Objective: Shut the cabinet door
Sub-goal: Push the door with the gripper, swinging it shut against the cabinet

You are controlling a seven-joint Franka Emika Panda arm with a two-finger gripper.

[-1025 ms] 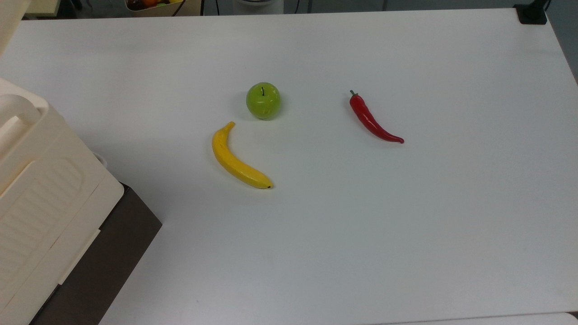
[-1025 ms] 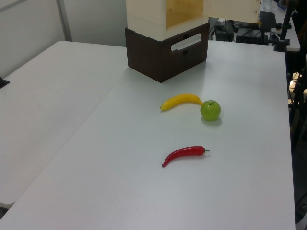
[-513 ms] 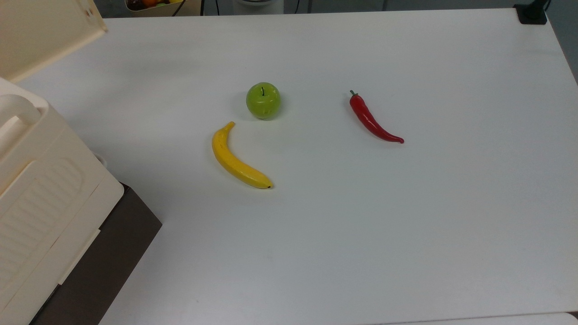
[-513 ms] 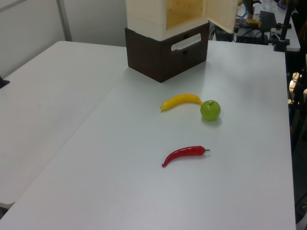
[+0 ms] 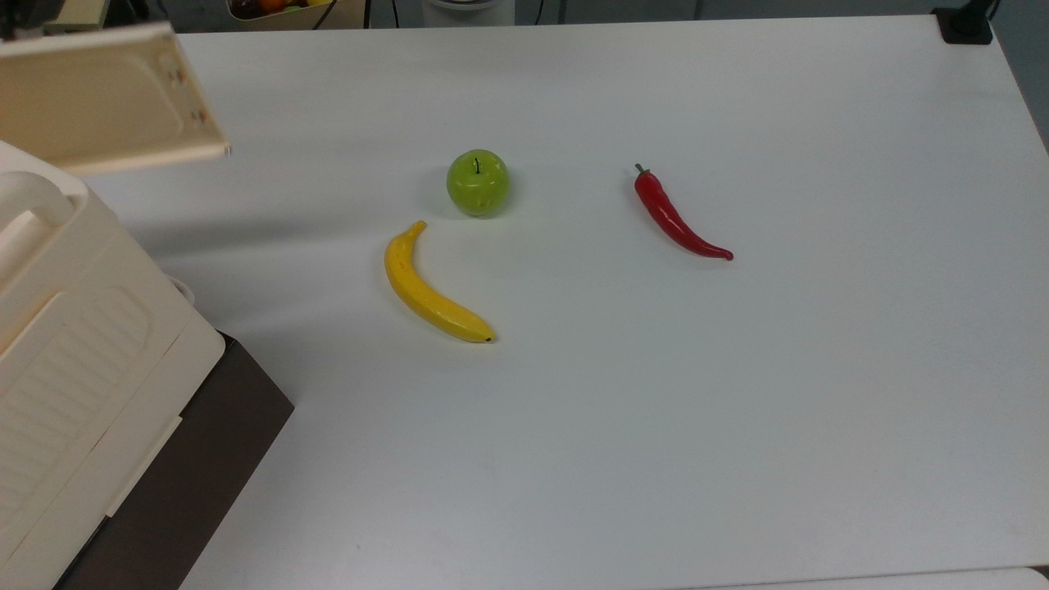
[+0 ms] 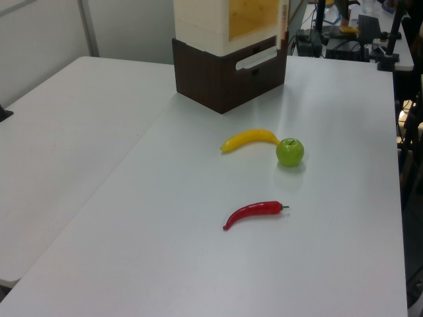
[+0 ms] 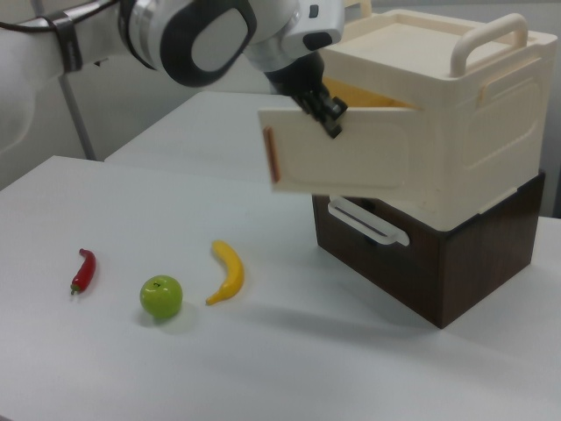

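No text, label, brand, number or sign can be read in any of the views. The cabinet door (image 7: pixel 337 149), the cream cabinet (image 7: pixel 456 114) and the dark brown drawer box (image 7: pixel 438 263) under it have plain surfaces without any print. The white bench (image 5: pixel 656 410) also carries no marking, and the banana (image 5: pixel 430 287), the green apple (image 5: pixel 478 182) and the red chili pepper (image 5: pixel 676 217) have no sticker.
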